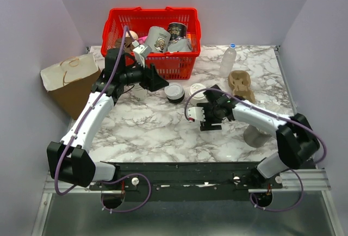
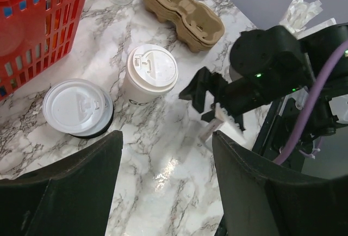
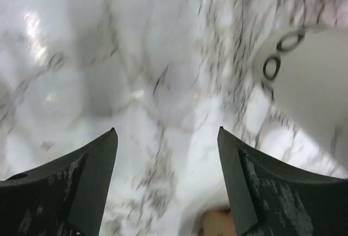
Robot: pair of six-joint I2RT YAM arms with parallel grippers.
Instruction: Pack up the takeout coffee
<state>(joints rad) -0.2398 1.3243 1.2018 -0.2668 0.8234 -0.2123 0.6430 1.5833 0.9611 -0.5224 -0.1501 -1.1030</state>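
The takeout coffee (image 1: 197, 92), a small cream-white paper cup with a white lid, stands upright on the marble table in front of the red basket (image 1: 163, 16). In the left wrist view the takeout coffee (image 2: 151, 74) is ahead of my left gripper (image 2: 166, 138), which is open and empty above bare marble. My left gripper (image 1: 159, 81) hovers left of the cup. My right gripper (image 1: 202, 111) is just below the cup, open and empty. The right wrist view is blurred: the right gripper (image 3: 166, 132) is over marble, with the cup's side (image 3: 310, 84) at the right.
A stack of white lids (image 1: 175, 92) (image 2: 76, 107) lies beside the cup. A brown cup carrier (image 1: 242, 84) (image 2: 182, 10) and a water bottle (image 1: 228, 59) are at the back right. The basket (image 2: 38, 24) holds grey mugs (image 1: 157, 39). A paper bag (image 1: 68, 78) sits at the far left.
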